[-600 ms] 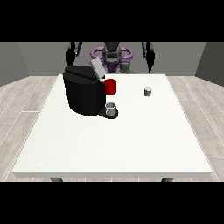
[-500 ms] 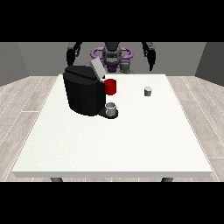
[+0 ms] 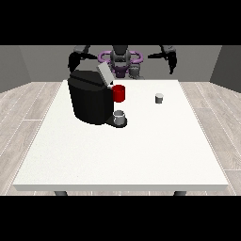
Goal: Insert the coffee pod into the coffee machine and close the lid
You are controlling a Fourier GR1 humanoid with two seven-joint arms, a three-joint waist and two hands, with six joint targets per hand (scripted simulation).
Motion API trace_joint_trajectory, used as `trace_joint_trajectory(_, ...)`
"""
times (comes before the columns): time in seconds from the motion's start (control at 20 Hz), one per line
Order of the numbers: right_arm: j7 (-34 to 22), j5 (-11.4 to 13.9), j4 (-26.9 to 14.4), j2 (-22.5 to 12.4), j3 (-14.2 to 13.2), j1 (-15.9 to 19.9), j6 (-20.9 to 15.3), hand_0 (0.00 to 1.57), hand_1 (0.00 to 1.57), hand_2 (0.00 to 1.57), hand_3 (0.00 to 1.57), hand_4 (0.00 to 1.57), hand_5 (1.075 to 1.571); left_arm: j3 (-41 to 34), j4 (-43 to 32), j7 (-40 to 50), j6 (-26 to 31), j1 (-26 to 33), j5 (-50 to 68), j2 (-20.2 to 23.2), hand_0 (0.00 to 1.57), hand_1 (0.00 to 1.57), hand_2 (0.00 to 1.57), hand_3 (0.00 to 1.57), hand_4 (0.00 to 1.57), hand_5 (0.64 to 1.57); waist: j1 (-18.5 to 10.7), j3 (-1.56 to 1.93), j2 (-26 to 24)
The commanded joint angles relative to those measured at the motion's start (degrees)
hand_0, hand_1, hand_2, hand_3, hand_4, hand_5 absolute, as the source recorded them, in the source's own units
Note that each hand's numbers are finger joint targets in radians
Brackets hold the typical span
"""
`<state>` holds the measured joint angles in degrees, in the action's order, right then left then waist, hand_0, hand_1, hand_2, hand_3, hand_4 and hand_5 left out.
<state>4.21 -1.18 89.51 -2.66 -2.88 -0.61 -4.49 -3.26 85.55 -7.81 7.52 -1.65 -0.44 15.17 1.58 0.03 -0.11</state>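
Table (image 3: 141, 155), white and wide, fills the middle of the front view, and the coffee machine (image 3: 90, 98) serves as the landmark on it: a black, bulky body standing toward the table's far side and the view's left. Its grey lid (image 3: 104, 74) stands tilted up at the top of the machine, on the side nearer the robot, so the machine is open. A red part (image 3: 119, 93) juts from the machine's side toward the view's right, and below it a small grey cup (image 3: 120, 116) sits on the machine's dark base plate.

The coffee pod (image 3: 159, 98), a small grey cylinder, stands upright on the table to the right of the machine in the view, well apart from it and at about the same depth as the red part. Nothing touches it.

The robot (image 3: 120, 60) stands behind the table's far edge, beyond the machine. The hand at the view's left (image 3: 73, 61) hangs above and just behind the machine's top corner, holding nothing; whether its fingers are spread or curled I cannot tell. The hand at the view's right (image 3: 172, 61) hangs in the air far to the right of the machine, beyond and above the pod, clear of the table; its fingers point downward and look relaxed, holding nothing
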Motion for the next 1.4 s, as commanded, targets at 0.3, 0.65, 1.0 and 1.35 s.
trace_joint_trajectory(0.3, -1.87, -0.20, 4.56, 1.26, 2.22, 0.98, 0.03, 0.00, 0.00, 0.00, 0.00, 0.17, 1.571, -4.59, -14.61, 2.87, 3.62, -9.70, -2.26, 6.22, 0.00, 0.00, 0.00, 0.00, 0.00, 1.571, 5.48, -0.04, 2.96)
trace_joint_trajectory(0.65, -0.51, 0.93, 3.32, 1.22, 2.65, 6.61, -1.60, 0.00, 0.00, 0.00, 0.00, 0.23, 1.571, -6.95, -27.91, -2.25, 3.26, -16.85, -4.31, 7.52, 0.00, 0.00, 0.00, 0.00, 0.00, 1.571, 6.24, -0.06, 9.35)
trace_joint_trajectory(1.0, -0.84, -1.03, -1.15, -0.39, -0.15, 10.86, -1.14, 0.00, 0.00, 0.00, 0.00, 0.34, 1.571, -3.05, -32.20, -3.10, 0.54, -19.33, -11.13, 6.64, 0.00, 0.00, 0.00, 0.00, 0.00, 1.571, 5.03, -0.05, 10.98)
trace_joint_trajectory(1.35, 1.42, 0.99, -8.82, 1.67, -0.52, 11.71, -4.57, 0.00, 0.00, 0.00, 0.00, 0.37, 1.571, -1.21, -36.48, -5.01, -0.87, -21.78, -16.12, 6.46, 0.22, 0.22, 0.53, 0.22, 0.00, 1.571, 2.84, -0.04, 11.07)
